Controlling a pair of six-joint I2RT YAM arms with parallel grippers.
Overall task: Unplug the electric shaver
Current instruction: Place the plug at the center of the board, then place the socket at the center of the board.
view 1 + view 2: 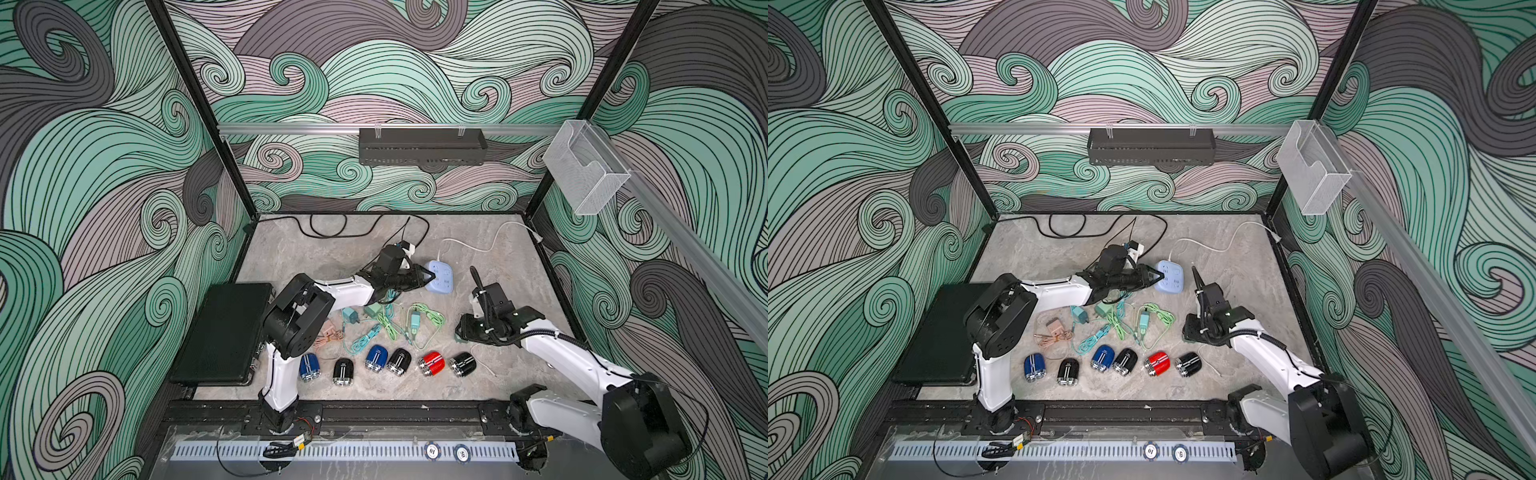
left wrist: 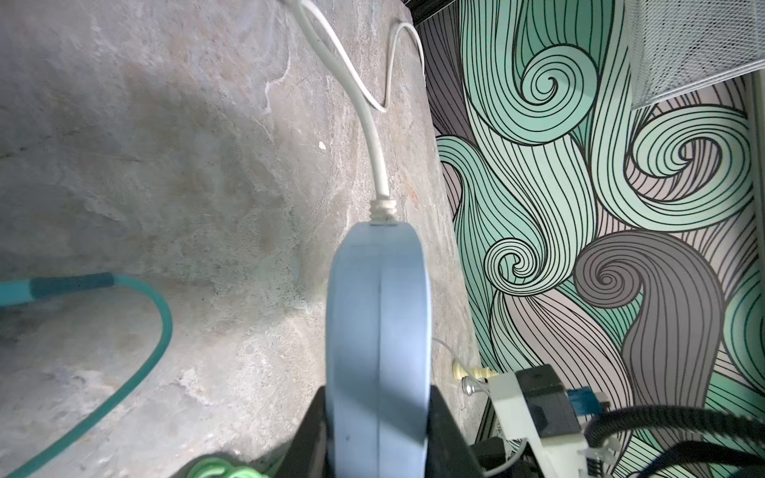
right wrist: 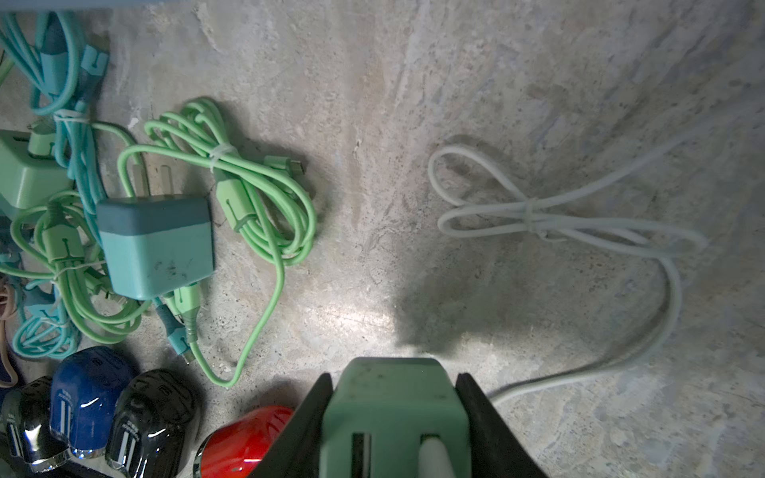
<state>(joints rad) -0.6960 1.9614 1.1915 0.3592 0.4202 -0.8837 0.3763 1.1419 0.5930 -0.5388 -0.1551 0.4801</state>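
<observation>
Several electric shavers lie in a row near the table's front: blue, black, red and black. My left gripper is shut on the edge of the pale blue power strip. My right gripper is opening around a green charger plug, low over the table beside the red shaver. A white cable is plugged into that charger and lies looped on the table. I cannot tell where its far end goes.
Loose green and teal chargers with bundled cables lie between the arms. A black case sits at the left edge. A black cord runs along the back. The strip's white cord trails to the right wall.
</observation>
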